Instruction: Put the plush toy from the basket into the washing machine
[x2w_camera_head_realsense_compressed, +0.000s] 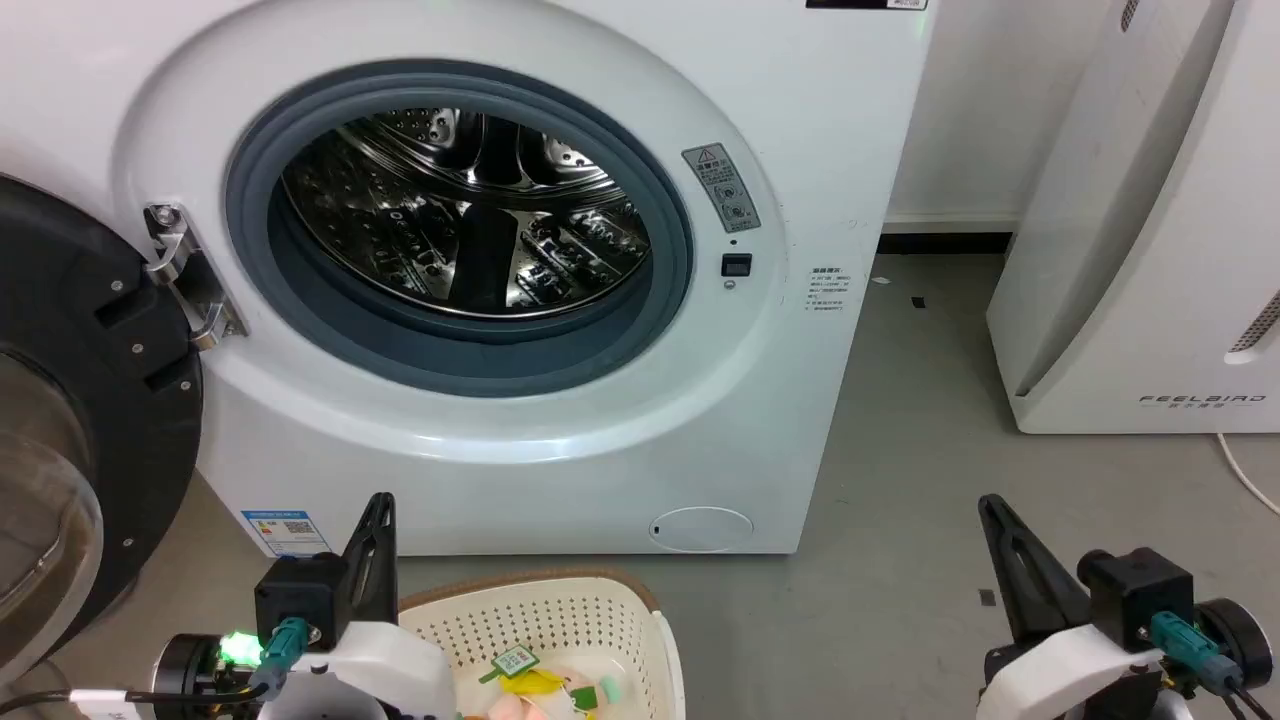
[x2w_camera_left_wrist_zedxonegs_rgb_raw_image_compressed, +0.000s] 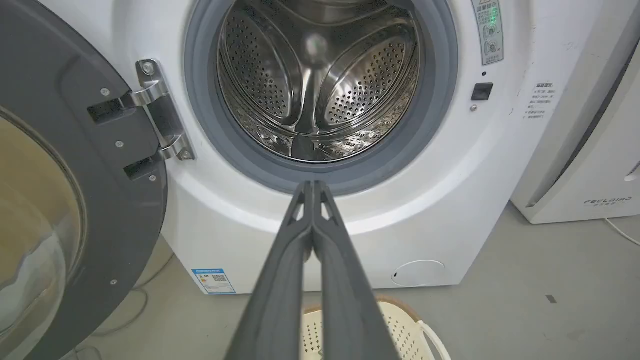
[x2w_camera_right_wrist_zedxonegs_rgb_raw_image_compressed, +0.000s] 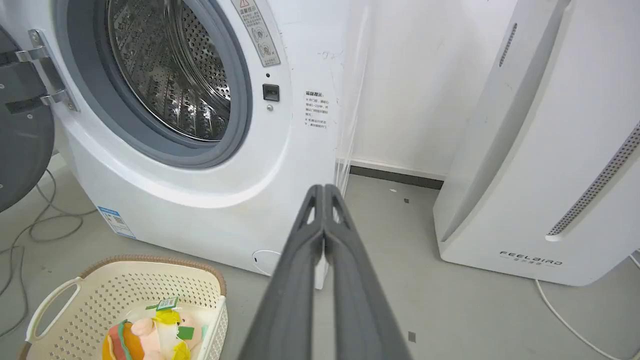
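The plush toy (x2w_camera_right_wrist_zedxonegs_rgb_raw_image_compressed: 150, 337), a pink piglet in yellow with green patches on a burger base, lies inside the cream basket (x2w_camera_right_wrist_zedxonegs_rgb_raw_image_compressed: 165, 287) on the floor before the washing machine (x2w_camera_head_realsense_compressed: 560, 470). Its green-white tag (x2w_camera_head_realsense_compressed: 513, 660) points up. The washer's dark door (x2w_camera_head_realsense_compressed: 60, 420) hangs wide open at the left, showing the steel drum (x2w_camera_head_realsense_compressed: 470, 215). My left gripper (x2w_camera_head_realsense_compressed: 380, 505) is shut, empty, raised beside the basket's left rim. My right gripper (x2w_camera_head_realsense_compressed: 990, 505) is shut, empty, above bare floor well to the basket's right. In the left wrist view the basket (x2w_camera_left_wrist_zedxonegs_rgb_raw_image_compressed: 400, 330) sits under my fingers (x2w_camera_left_wrist_zedxonegs_rgb_raw_image_compressed: 320, 240).
A plain white FEELBIRD appliance (x2w_camera_head_realsense_compressed: 1150, 250) stands at the right with a white cable (x2w_camera_head_realsense_compressed: 1245, 475) on the floor. Grey cables (x2w_camera_right_wrist_zedxonegs_rgb_raw_image_compressed: 45, 225) lie left of the washer. Grey floor (x2w_camera_head_realsense_compressed: 900, 560) stretches between washer, basket and appliance.
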